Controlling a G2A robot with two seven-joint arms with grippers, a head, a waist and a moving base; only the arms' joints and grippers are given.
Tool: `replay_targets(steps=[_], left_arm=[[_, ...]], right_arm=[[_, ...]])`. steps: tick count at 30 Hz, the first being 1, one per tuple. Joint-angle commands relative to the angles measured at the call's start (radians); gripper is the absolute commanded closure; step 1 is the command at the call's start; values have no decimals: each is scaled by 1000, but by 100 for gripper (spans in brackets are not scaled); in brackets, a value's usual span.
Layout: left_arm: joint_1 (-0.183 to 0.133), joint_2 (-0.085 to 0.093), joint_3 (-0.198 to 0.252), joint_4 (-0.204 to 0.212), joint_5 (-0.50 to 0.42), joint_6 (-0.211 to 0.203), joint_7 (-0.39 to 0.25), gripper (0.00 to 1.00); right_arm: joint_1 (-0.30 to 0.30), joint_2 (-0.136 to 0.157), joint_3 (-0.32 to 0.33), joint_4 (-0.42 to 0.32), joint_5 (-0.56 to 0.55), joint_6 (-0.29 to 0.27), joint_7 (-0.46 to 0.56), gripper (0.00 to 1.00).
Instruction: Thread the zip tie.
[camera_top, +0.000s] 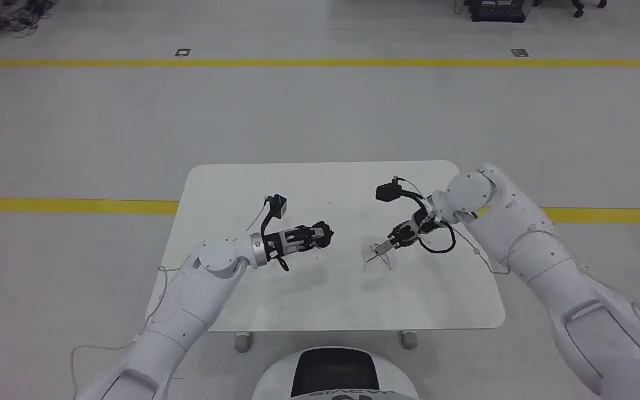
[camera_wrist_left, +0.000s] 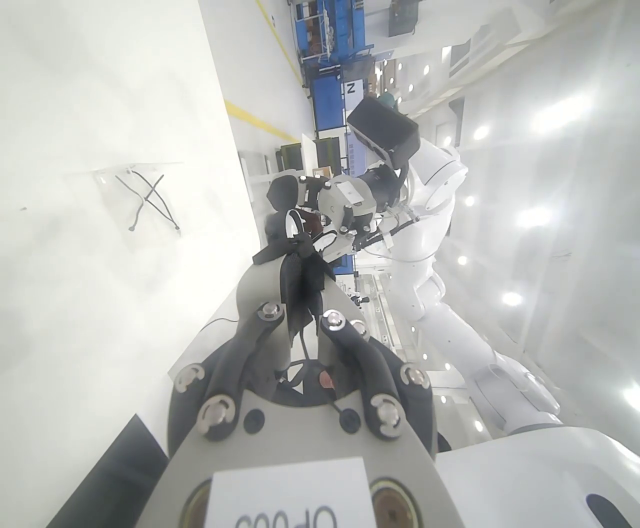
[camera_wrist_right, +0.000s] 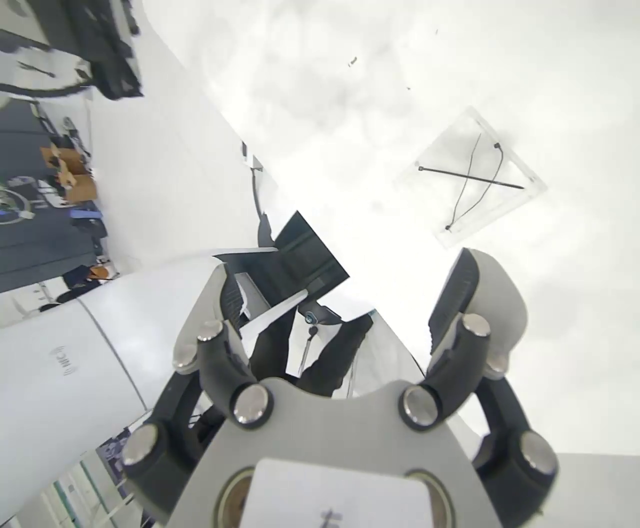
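A clear flat tray (camera_wrist_right: 533, 186) lies on the white table (camera_top: 300, 190) with three thin black zip ties (camera_wrist_right: 470, 178) crossed on it; the same zip ties (camera_wrist_left: 150, 197) show in the left wrist view. My right gripper (camera_wrist_right: 345, 272) hangs open well above the table beside the tray (camera_top: 374, 258), nothing between its fingers. My left gripper (camera_wrist_left: 300, 257) is held well above the table to the left of the tray, shut, with what looks like a thin black zip tie (camera_wrist_right: 311, 317) hanging from its tips. In the top view the left gripper (camera_top: 326, 236) and right gripper (camera_top: 388, 243) face each other.
Apart from the tray, the tabletop around both arms is bare. A few dark specks (camera_wrist_right: 353, 61) lie on the table beyond the tray. The table's front edge (camera_top: 360, 328) is near the robot.
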Motion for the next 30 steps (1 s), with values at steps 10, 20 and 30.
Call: replay_targets(steps=[10, 20, 30], left_arm=[[0, 0, 0, 0, 0, 0, 0, 100], [0, 0, 0, 0, 0, 0, 0, 100], [0, 0, 0, 0, 0, 0, 0, 100]], right_arm=[[55, -13, -132, -2, -57, 0, -86, 0], [45, -10, -144, -32, -164, 0, -139, 0], [31, 17, -213, -111, -431, 0, -304, 0]])
